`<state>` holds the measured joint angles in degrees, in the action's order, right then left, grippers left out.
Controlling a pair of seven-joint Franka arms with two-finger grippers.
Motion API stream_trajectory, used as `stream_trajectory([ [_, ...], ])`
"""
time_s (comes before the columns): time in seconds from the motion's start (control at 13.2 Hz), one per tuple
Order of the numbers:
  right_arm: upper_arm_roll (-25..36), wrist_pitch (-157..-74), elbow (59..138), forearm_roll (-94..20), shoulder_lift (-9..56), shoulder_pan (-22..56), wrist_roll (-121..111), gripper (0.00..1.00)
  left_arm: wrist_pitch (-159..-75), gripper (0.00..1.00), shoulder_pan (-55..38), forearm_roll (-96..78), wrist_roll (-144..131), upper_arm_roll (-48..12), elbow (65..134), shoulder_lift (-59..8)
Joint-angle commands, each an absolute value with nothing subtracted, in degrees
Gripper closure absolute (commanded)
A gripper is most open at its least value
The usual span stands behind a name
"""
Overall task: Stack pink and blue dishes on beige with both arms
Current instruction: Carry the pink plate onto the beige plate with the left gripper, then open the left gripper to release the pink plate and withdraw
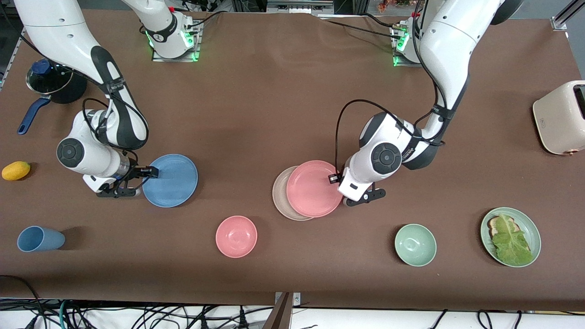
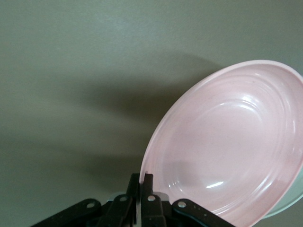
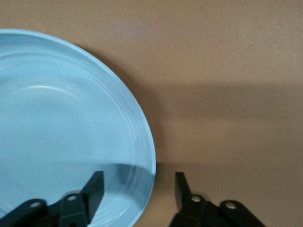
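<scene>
From the front we see the pink plate (image 1: 314,188) overlapping the beige plate (image 1: 279,194); the left wrist view shows the left gripper (image 2: 141,187) clamped on its rim. The right wrist view shows the right gripper (image 3: 138,188) spread astride the blue plate (image 3: 61,132) rim.

The pink plate (image 1: 314,188) lies partly over the beige plate (image 1: 279,195), well apart from the blue plate (image 1: 172,180).

surface: brown cloth-covered table (image 1: 274,91) | resting on it: flat cream-beige plate (image 1: 279,194), flat light blue plate (image 1: 176,183), small pink bowl (image 1: 236,236), pale green bowl (image 1: 415,244), green plate with lettuce toast (image 1: 530,228), light blue cup (image 1: 39,238), yellow lemon (image 1: 16,170), boxy cream toaster (image 1: 560,118), dark lidded saucepan (image 1: 52,82)
</scene>
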<state>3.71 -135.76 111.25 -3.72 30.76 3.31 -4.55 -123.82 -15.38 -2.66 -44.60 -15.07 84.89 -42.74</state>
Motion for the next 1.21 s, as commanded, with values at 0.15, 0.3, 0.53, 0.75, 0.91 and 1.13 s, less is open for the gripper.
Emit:
stream_trajectory([
  [0.15, 3.5, -136.1, 111.7, -4.9, 30.5, 3.2, -6.1, 0.77, -123.5, 0.91, -17.1, -4.0, -49.0, -14.3, 77.0, -47.7],
  [0.3, 3.5, -136.1, 111.7, -4.9, 30.5, 2.7, -6.9, 0.83, -123.1, 0.0, -17.1, -3.3, -48.8, -14.2, 76.9, -47.0],
  [0.53, 3.5, -136.1, 111.7, -4.9, 30.9, 2.9, -7.1, 0.96, -119.2, 0.0, -14.4, -2.5, -48.1, -14.0, 77.0, -45.5],
  [0.75, 3.5, -135.6, 110.7, -4.9, 29.8, 2.9, -7.5, 1.0, -115.2, 0.0, -12.0, -1.3, -44.6, -14.1, 77.3, -43.9],
  [0.91, 3.3, -132.6, 108.0, -4.7, 27.8, 3.0, -9.1, 1.0, -111.0, 0.0, -8.8, -1.3, -39.9, -14.1, 77.3, -43.4],
  [1.13, 1.5, -119.1, 95.2, -4.9, 27.7, 3.3, -9.1, 1.0, -104.3, 0.0, -2.1, -1.4, -30.4, -14.1, 77.8, -41.5],
])
